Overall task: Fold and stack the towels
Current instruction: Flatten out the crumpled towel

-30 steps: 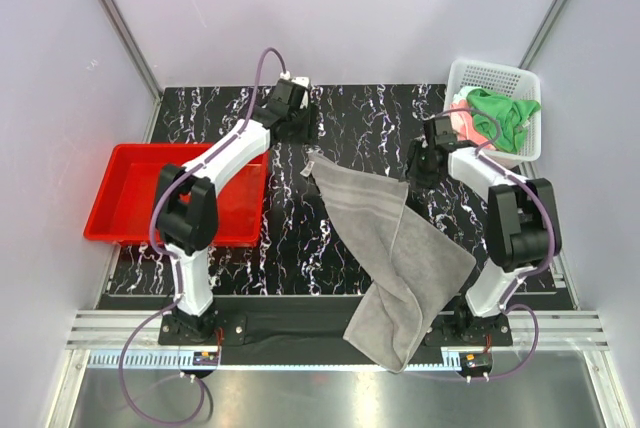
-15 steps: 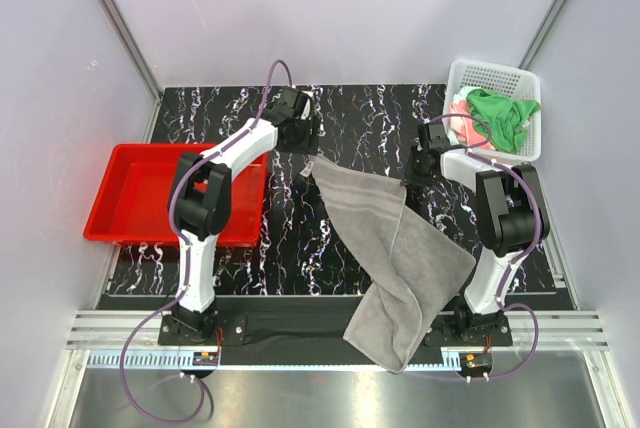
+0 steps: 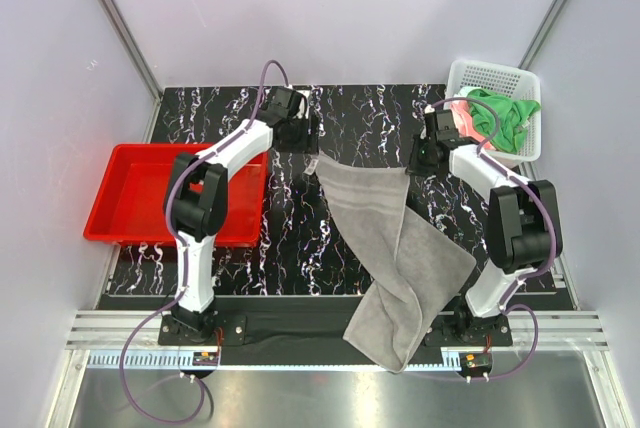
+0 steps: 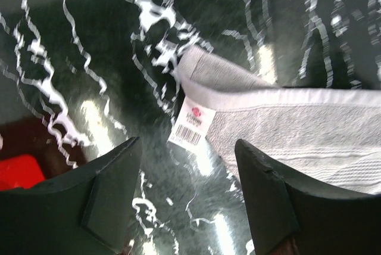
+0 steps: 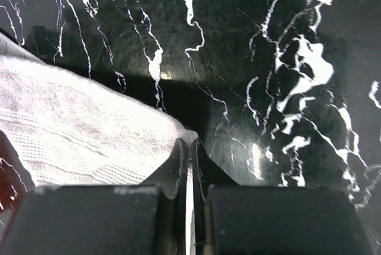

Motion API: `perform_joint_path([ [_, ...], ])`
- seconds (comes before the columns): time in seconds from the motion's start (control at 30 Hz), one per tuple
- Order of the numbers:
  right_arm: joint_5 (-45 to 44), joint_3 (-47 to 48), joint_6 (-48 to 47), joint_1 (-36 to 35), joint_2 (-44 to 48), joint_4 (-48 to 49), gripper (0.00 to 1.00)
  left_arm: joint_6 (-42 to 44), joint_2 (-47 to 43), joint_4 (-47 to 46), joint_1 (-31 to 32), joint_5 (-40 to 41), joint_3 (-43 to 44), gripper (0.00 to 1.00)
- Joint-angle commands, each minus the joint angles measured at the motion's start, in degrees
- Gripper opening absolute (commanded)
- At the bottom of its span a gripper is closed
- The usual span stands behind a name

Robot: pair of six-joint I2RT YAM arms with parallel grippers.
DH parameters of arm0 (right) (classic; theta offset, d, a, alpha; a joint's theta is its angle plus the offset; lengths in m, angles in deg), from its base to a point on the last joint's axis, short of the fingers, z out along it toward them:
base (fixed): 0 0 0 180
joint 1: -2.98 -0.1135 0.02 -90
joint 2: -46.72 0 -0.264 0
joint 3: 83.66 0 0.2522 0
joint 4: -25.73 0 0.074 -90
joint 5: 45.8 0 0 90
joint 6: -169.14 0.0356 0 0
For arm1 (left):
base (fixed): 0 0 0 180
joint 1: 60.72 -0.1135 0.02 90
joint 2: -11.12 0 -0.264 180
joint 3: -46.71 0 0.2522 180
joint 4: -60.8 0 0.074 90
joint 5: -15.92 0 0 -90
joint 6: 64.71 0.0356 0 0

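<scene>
The right fingers (image 5: 177, 168) are clenched on the far right corner of the grey towel (image 5: 77, 130), while the left fingers (image 4: 116, 192) are held released, spread apart over its far left corner, where a white label (image 4: 191, 124) is attached. The towel is laid diagonally across the black marbled counter (image 3: 350, 118), its near end draped over the front edge. A green towel (image 3: 505, 113) and a pink towel (image 3: 462, 120) are heaped in the white basket (image 3: 500, 73) at the far right, and a red tray (image 3: 130, 193) is set at the left.
</scene>
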Motion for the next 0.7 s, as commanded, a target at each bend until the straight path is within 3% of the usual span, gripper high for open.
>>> perform_joint_path([
  [0.0, -3.4, 0.9, -1.7, 0.6, 3.1, -2.9, 0.0, -0.6, 0.0, -5.3, -0.3, -4.8, 2.7, 0.69],
  [0.1, -6.4, 0.4, -1.8, 2.0, 3.7, -3.9, 0.0, -1.0, 1.5, -6.1, -0.3, -6.2, 4.0, 0.69],
  [0.67, -4.4, -1.0, -2.6, 3.8, 3.6, -2.2, 0.0, -5.1, 13.1, -13.7, -0.2, -13.1, 10.2, 0.65],
])
